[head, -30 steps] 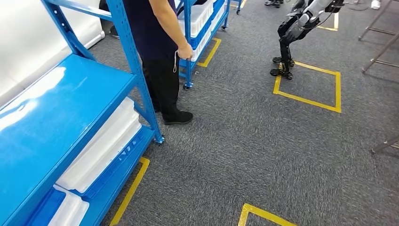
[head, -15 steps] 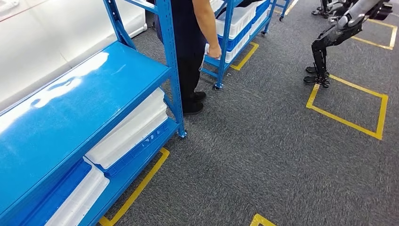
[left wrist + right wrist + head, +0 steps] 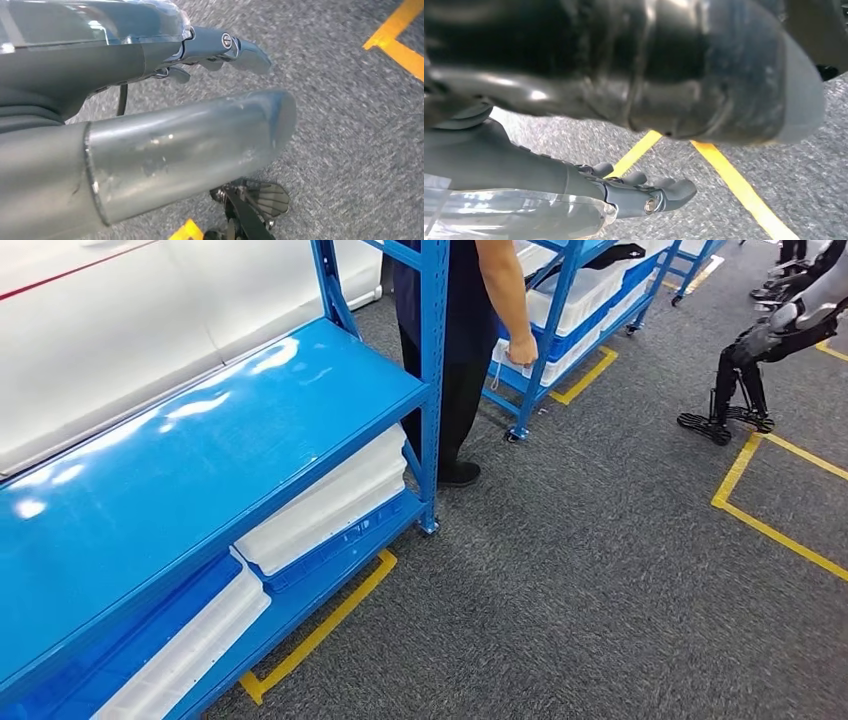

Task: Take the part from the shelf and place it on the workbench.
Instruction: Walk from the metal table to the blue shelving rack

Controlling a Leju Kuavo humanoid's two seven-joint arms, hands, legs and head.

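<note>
1. Part: I cannot tell which item it is. The nearest blue shelf unit (image 3: pixel 200 440) has a glossy blue deck, with white plastic bins (image 3: pixel 330 505) on the level below. If the part is on this shelf, it is probably in one of those bins.
2. Over the last second the whole head view has swung. The shelf unit now takes up more of the picture, and the person (image 3: pixel 460 330), the second rack (image 3: pixel 560 320) and the other robot (image 3: pixel 760 360) sit further right. That is the camera turning, not the things moving.
3. The left hand (image 3: pixel 180 140) hangs over the grey carpet (image 3: pixel 350 125), with thumb and fingers apart and nothing between them.
4. The right hand (image 3: pixel 589 185) is the same, loosely spread and holding nothing, above yellow floor tape (image 3: pixel 734 185).
5. My reading is that the robot is squaring up to the shelf. With both hands free, this fits an approach to fetch the part, or equally a turn back after setting it down.
</note>
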